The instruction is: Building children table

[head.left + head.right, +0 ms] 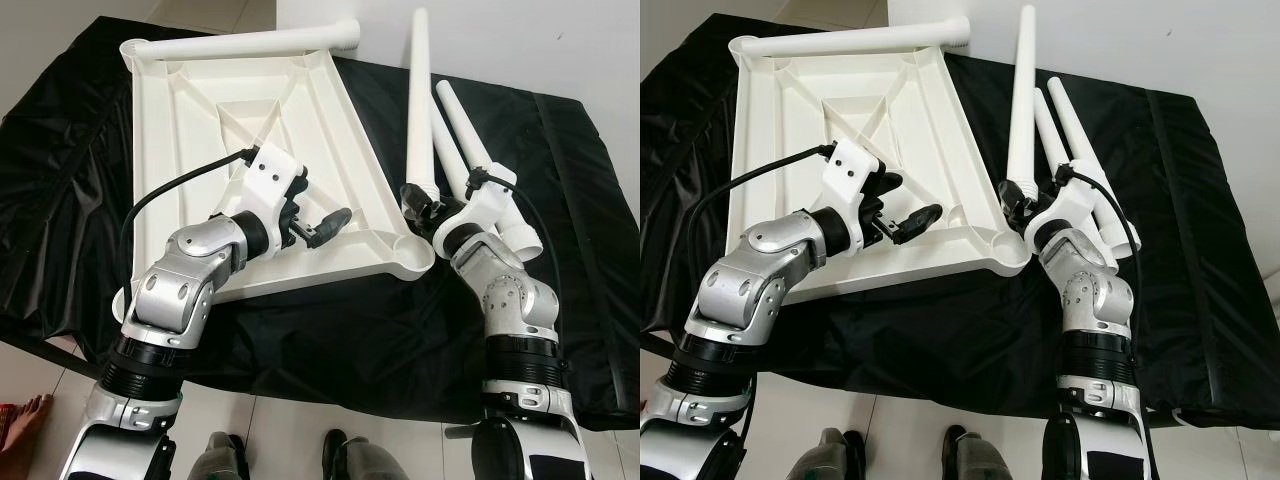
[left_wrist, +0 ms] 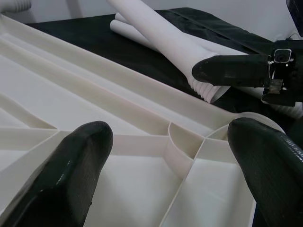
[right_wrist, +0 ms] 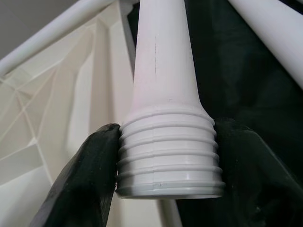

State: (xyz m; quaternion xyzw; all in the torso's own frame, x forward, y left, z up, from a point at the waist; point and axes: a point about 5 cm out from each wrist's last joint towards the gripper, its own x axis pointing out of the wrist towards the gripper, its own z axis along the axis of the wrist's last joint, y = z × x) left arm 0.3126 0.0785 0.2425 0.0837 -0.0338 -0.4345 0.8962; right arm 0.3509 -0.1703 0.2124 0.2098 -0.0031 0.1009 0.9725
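The white plastic tabletop [image 1: 180, 130] lies upside down on a black cloth, ribs and corner sockets facing up. My left gripper [image 1: 325, 228] hovers open over its near right part, short of the round corner socket [image 2: 189, 137], with nothing between its fingers [image 2: 80, 161]. My right gripper [image 1: 420, 205] is shut on the threaded end of a long white table leg [image 3: 163, 71] that points away from me, just beside the tabletop's near right corner [image 1: 410, 260]. Two more loose legs [image 1: 462, 125] lie right of it.
Another white leg [image 1: 250, 42] lies along the tabletop's far edge. The black cloth [image 1: 560, 180] covers a low platform that ends in front of me at white floor tiles. A person's bare foot [image 1: 20, 420] is at the lower left.
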